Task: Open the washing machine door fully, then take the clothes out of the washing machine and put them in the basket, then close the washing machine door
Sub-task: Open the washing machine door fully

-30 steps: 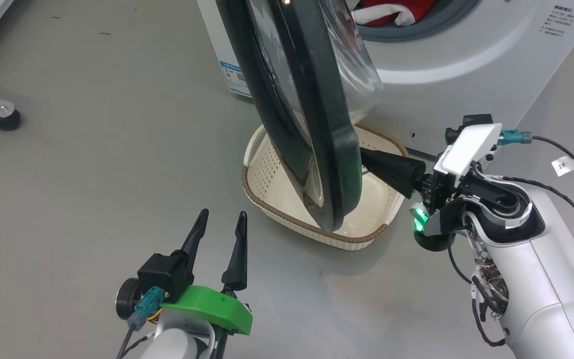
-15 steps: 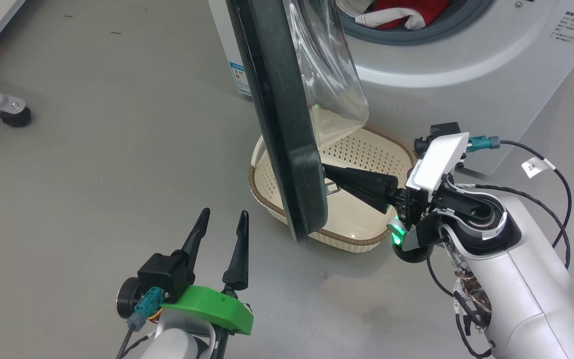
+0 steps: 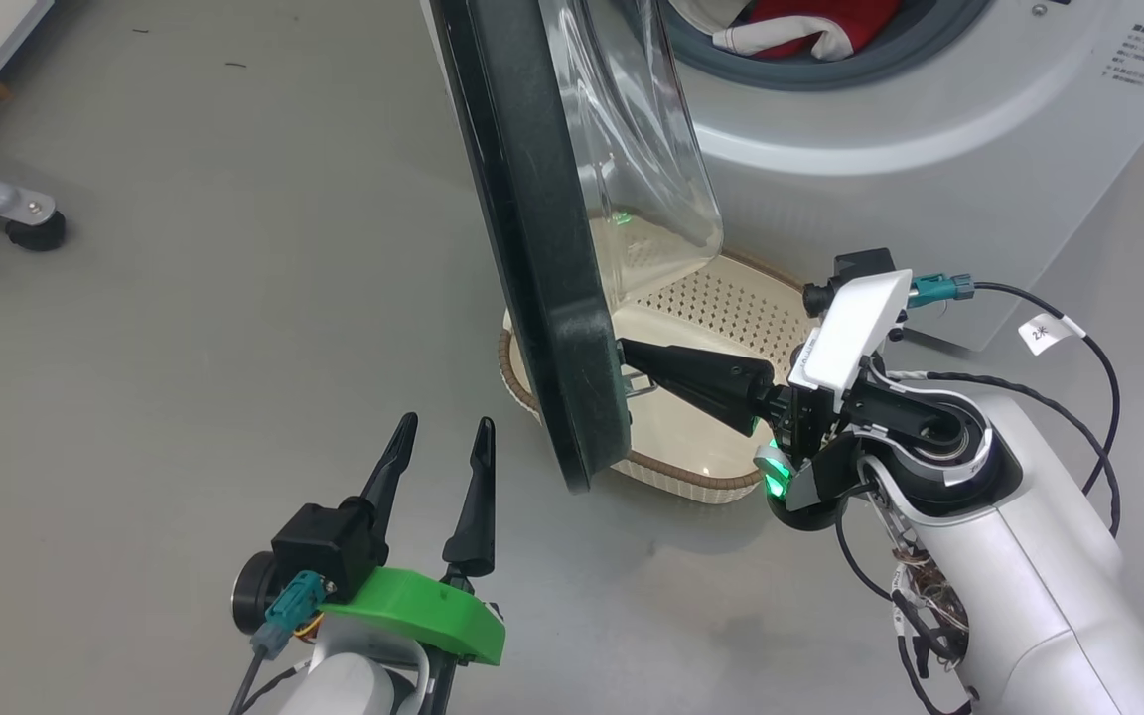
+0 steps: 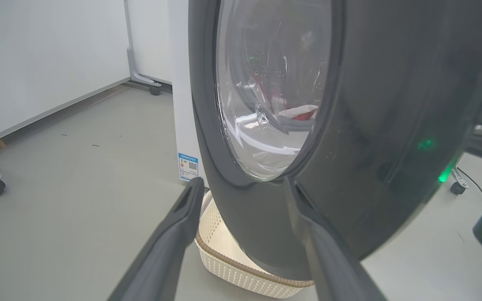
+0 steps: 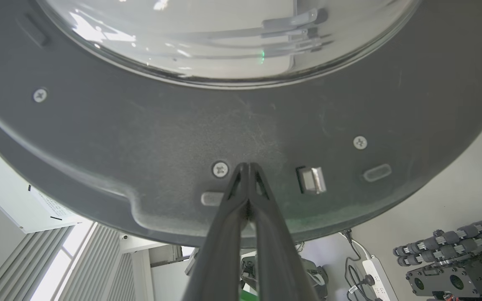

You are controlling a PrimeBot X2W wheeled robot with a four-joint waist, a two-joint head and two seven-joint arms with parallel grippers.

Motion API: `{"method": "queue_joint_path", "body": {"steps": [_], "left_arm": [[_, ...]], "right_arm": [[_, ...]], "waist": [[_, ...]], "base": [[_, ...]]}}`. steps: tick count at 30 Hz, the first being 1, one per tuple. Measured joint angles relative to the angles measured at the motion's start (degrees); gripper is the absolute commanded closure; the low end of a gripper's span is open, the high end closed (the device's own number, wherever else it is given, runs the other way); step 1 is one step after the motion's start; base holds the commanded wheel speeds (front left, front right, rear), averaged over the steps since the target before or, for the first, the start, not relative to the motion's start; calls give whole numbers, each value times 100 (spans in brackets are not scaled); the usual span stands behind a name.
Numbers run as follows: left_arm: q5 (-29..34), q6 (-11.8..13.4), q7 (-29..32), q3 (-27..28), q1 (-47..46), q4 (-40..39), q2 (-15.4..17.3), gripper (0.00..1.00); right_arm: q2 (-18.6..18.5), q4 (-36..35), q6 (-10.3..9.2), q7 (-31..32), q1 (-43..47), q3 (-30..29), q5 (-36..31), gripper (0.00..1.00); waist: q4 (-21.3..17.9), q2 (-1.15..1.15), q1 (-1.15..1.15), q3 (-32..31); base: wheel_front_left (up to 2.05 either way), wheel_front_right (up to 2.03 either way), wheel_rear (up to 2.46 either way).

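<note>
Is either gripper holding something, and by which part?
Nothing is held. The shut right gripper only presses its tips on the washing machine door; the left gripper is open and empty.

Grey floor [image 3: 195, 328], 2 black castors [image 3: 37, 230] under metal legs, white wall panel [image 4: 36, 58].

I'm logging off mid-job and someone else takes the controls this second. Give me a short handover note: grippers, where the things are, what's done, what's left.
Right gripper: shut, holding nothing, tips against the inner rim of the washing machine door.
Left gripper: open, empty, apart from the door.
Door: partly open, standing above the basket, which sits in front of the washing machine and looks empty.
Clothes: inside the machine.
Done: door unlatched and swung partway.
Left: open it fully, move the clothes to the basket, close the door.
</note>
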Motion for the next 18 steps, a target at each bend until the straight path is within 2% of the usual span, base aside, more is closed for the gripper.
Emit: {"method": "queue_joint_path", "body": {"steps": [18], "left_arm": [[0,1,0,44,2,-2,-1,0]], "right_arm": [[13,-41,-43,-105,29,233,42,100]], "waist": [[-24,0,0,-8]], "base": [[0,0,0]]}}
